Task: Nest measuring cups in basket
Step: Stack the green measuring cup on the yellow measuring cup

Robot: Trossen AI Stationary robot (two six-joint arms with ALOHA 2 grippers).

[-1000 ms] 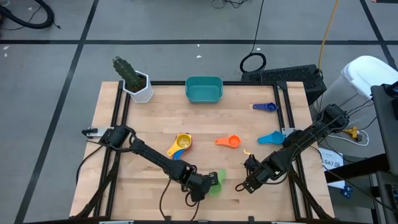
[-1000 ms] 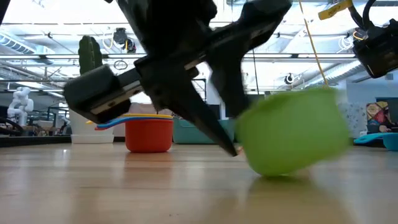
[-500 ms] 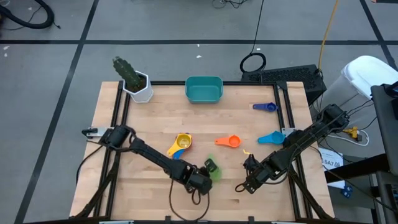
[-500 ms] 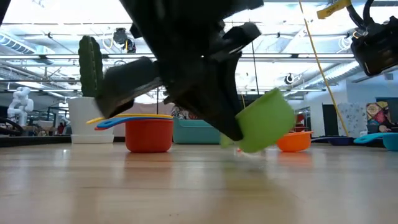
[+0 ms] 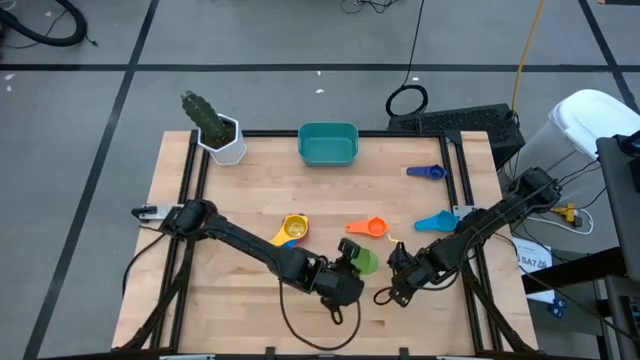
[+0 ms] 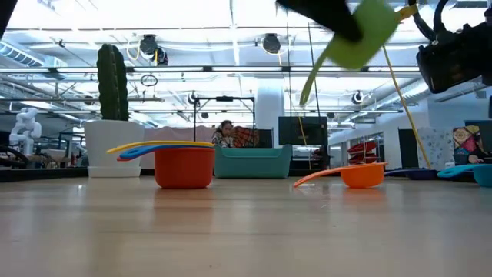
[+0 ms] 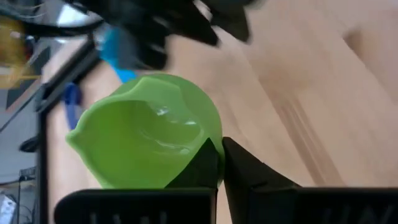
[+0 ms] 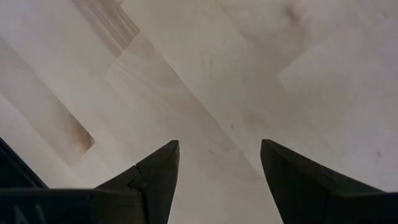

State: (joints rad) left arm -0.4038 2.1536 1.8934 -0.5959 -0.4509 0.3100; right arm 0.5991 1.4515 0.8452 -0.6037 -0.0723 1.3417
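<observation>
The left tool was clenched on the green cup, pinching it by a thin edge near the handle, and the cup hung tilted in the air, well clear of the table. In the low view it was up near the top of the picture, tipped to one side. That narrow pinch looked to me like the weak point: with so little plastic between the fingers, a quick swing could let the cup twist or slip out and bounce off across the wood.

Taking the teal basket as the mark, the green cup was well short of it, towards the front edge. The stacked cups, red at the bottom with yellow and blue inside, stood between it and the basket, a little to the left. The orange cup lay just beside the path, so a low carry could knock it.

The right tool hung released, its fingers spread over bare wood, near the left one. I judged the two arms close enough to brush if either turned carelessly.
</observation>
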